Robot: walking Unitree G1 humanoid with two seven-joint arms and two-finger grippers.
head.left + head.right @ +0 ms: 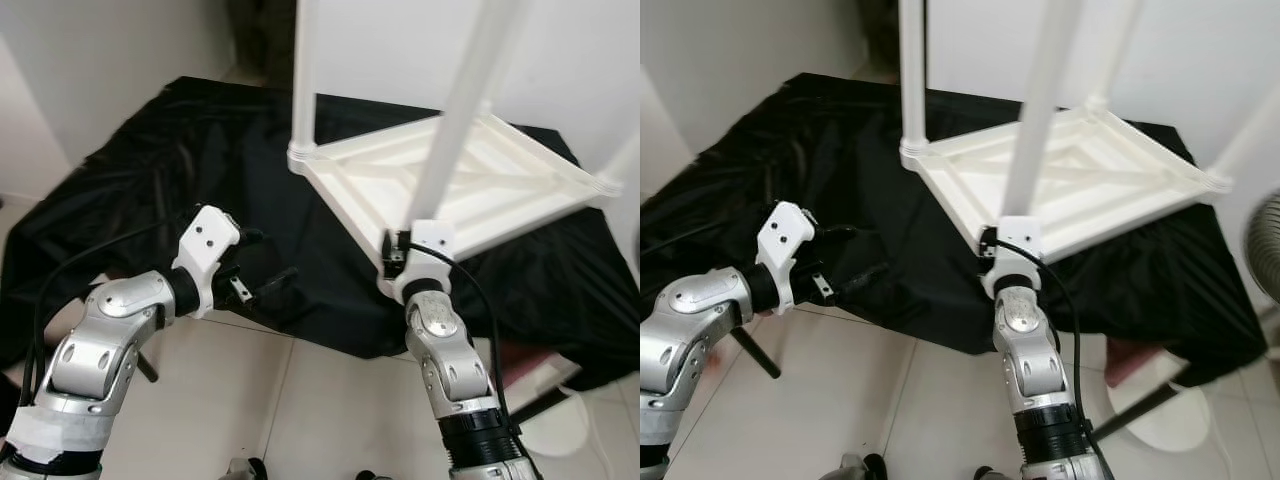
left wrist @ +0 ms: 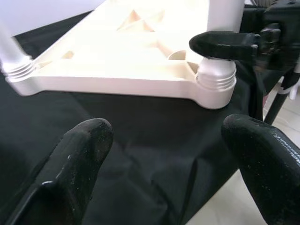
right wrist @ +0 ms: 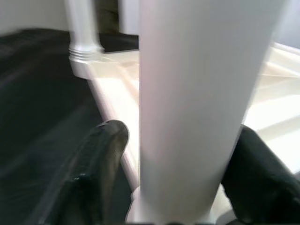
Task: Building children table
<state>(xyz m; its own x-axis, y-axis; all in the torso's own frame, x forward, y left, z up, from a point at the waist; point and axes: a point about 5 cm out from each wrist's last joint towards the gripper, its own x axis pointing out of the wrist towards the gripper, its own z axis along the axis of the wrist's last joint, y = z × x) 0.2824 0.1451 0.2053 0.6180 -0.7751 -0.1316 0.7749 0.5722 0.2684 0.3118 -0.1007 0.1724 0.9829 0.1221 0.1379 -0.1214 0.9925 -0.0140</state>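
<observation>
A white plastic children's table [image 1: 500, 175] lies upside down on a black cloth [image 1: 150, 170], its white legs pointing up. My right gripper [image 1: 412, 243] is open around the near corner leg [image 1: 455, 120] just above its threaded socket [image 2: 215, 77]; in the right wrist view a black finger stands on each side of that leg [image 3: 197, 103]. My left gripper [image 1: 268, 258] hangs open over the cloth's front edge, left of the table's near corner, holding nothing. Another leg [image 1: 305, 70] stands at the table's left corner.
The cloth drapes down to a pale tiled floor [image 1: 300, 400]. A white wall rises behind the table. A round white base [image 1: 1170, 420] and a pink item [image 1: 1130, 360] lie on the floor at the right. A black rod [image 1: 755, 355] lies below my left arm.
</observation>
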